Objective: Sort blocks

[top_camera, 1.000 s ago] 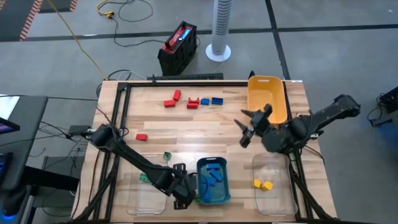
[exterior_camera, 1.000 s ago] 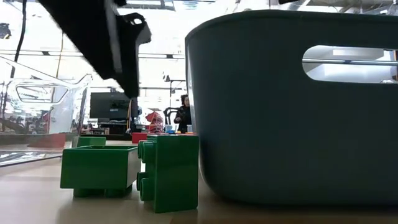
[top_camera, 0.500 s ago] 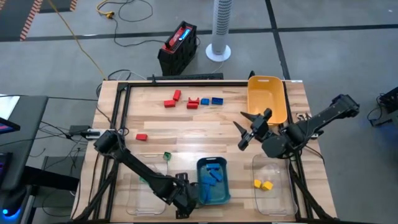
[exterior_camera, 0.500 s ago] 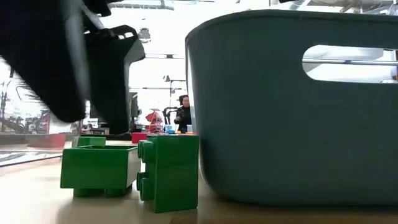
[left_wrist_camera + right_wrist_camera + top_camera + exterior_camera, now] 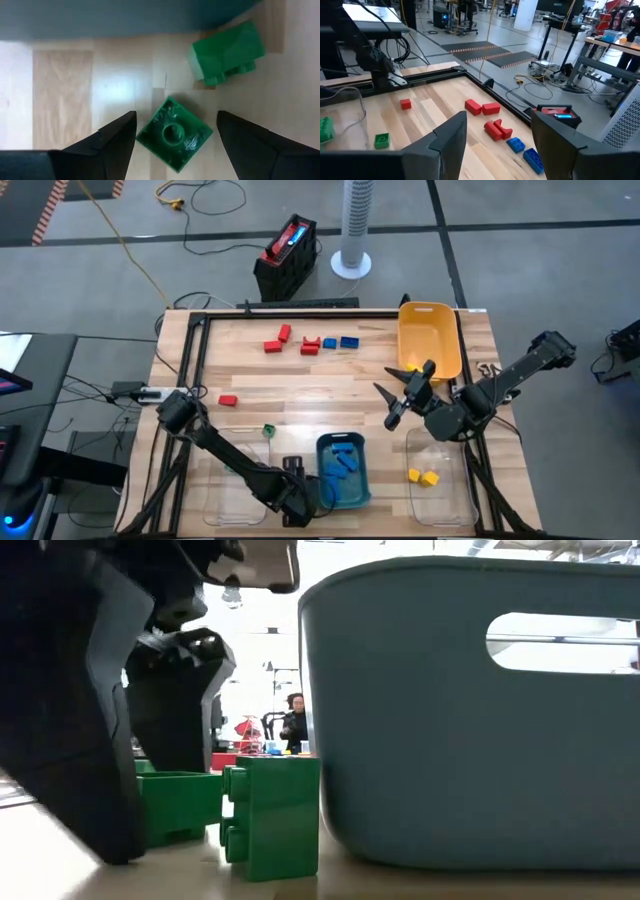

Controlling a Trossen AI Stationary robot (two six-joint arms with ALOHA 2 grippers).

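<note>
My left gripper (image 5: 298, 505) is low at the table's near edge, just left of the teal bin (image 5: 322, 446). It is open, and its fingers stand on either side of a green block (image 5: 175, 136) lying on the wood. A second green block (image 5: 227, 52) lies beside it on its side, next to the bin wall (image 5: 470, 710). In the low view the left fingers (image 5: 75, 740) reach the tabletop in front of one green block (image 5: 180, 805). My right gripper (image 5: 392, 392) hangs open in the air over the table's right middle. Red blocks (image 5: 272, 345) and blue blocks (image 5: 349, 341) lie near the far edge.
Blue blocks (image 5: 340, 465) lie in the teal bin and yellow blocks (image 5: 425, 477) in the right clear bin (image 5: 440, 500). A yellow bin (image 5: 430, 338) stands at the far right. A single red block (image 5: 227, 400) and a green one (image 5: 269, 430) lie left of centre.
My left gripper has moved toward the near edge and come down to the tabletop, so its open fingers now stand around the green block beside the teal bin. The blocks have stayed where they were. My right gripper has drifted slightly toward the near edge.
</note>
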